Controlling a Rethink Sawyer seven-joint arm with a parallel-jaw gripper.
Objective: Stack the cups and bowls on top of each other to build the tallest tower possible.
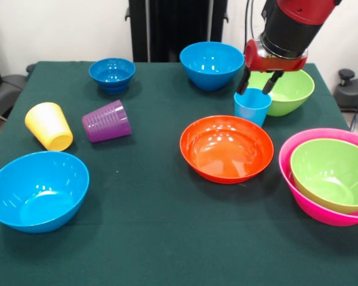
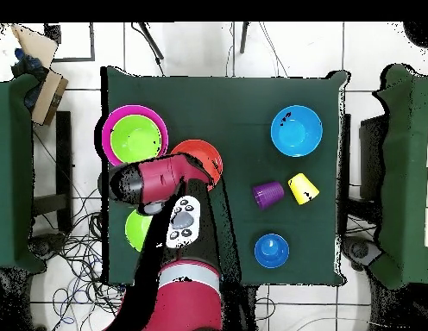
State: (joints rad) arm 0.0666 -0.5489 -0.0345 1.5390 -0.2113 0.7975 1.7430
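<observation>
- Front view, nearest the camera: a large light blue bowl (image 1: 37,190) sits upright at the near left of the table (image 1: 155,238), empty.
- At the near right, a lime green bowl (image 1: 333,174) is nested inside the pink bowl (image 1: 298,179); this is the only stacking visible.
- The orange bowl (image 1: 227,148) stands alone mid-table, empty.
- The yellow cup (image 1: 49,125) and purple cup (image 1: 107,121) lie on their sides, just beside each other, left of centre.
- The light blue cup (image 1: 252,106) stands upright between the orange bowl and a second lime green bowl (image 1: 286,90).
- The gripper (image 1: 258,85) hangs directly over that cup, its fingers spread and straddling the rim; they appear not yet closed on it, so nothing is held.
- At the far side: a small dark blue bowl (image 1: 112,74) and another light blue bowl (image 1: 212,64), both separate.
- Overhead view: the arm (image 2: 170,185) covers the cup and gripper; the finger state cannot be confirmed here.
- The nested pink and green pair (image 2: 134,136) remains visible beside the arm.
- Assessment: the task is at an early stage; one nesting is done, and three cups and five bowls remain loose.
</observation>
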